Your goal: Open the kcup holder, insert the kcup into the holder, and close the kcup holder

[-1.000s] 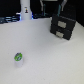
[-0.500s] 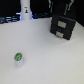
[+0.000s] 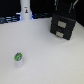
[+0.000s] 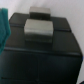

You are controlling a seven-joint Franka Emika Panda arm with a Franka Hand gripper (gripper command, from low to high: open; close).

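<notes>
The kcup (image 3: 18, 58), a small white pod with a green and blue lid, stands alone on the white table toward the exterior view's lower left. The kcup holder (image 3: 62, 27), a black boxy unit, sits at the far right of the exterior view, and no tray shows pulled out. My gripper (image 3: 63, 11) hangs just above the holder, dark and blurred, so its jaws cannot be made out. In the wrist view the holder's black top (image 4: 45, 55) fills the picture, with two grey handles (image 4: 39, 27) on it. The kcup is out of the wrist view.
A tall white bottle-shaped object (image 3: 26, 9) stands at the back of the table, left of the holder. Dark clutter (image 3: 10, 20) lines the far edge. A teal shape (image 4: 4, 27) shows at one side of the wrist view.
</notes>
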